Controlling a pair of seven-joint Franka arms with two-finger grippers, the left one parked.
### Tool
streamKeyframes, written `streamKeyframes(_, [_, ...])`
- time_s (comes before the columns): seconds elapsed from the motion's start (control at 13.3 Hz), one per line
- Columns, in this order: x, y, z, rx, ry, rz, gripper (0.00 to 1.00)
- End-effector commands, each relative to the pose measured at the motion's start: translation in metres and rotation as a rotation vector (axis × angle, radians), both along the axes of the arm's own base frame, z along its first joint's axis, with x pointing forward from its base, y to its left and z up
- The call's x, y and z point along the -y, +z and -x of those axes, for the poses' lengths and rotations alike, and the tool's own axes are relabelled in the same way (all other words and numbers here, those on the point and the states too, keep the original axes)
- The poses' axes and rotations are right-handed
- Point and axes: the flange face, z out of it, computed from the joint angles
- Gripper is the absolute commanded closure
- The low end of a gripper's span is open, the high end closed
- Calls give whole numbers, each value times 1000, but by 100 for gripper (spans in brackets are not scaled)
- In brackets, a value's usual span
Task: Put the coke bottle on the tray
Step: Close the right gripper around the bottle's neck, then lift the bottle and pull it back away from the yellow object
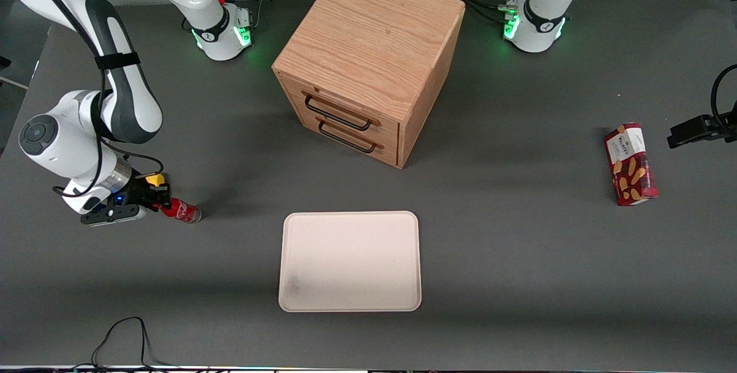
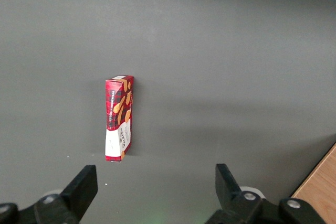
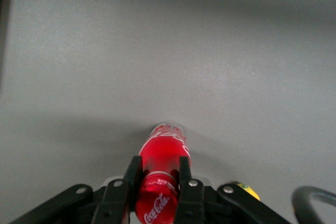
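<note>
The coke bottle (image 1: 183, 212), small and red with white script, lies on its side low at the grey table, toward the working arm's end. In the right wrist view the bottle (image 3: 164, 148) sits between my two black fingers (image 3: 132, 174), which press on both of its sides. My right gripper (image 1: 160, 201) (image 3: 159, 165) is shut on the bottle near the table surface. The cream-pink tray (image 1: 350, 261) lies flat and bare, sideways from the bottle toward the table's middle and slightly nearer the front camera.
A wooden two-drawer cabinet (image 1: 368, 62) stands farther from the front camera than the tray. A red snack box (image 1: 630, 164) lies toward the parked arm's end, also seen in the left wrist view (image 2: 119, 116). A black cable (image 1: 121, 338) loops at the table's near edge.
</note>
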Motion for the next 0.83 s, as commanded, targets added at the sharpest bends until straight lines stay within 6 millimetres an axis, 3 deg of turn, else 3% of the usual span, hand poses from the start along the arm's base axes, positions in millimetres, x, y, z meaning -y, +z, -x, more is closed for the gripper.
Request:
streamKeyframes(0.0, [-2,55,-18,-16,51,-15,82])
streamKeyframes(0.15, [-2,97,-28,-51,76,-23,82])
streamKeyframes(0.38, [2,186,-35,-86,101,16,82])
streamKeyframes(0.6, [0,262,-26,-112,112,35,82])
streamKeyframes(0.75, [-2,296,-17,-111,116,42,82])
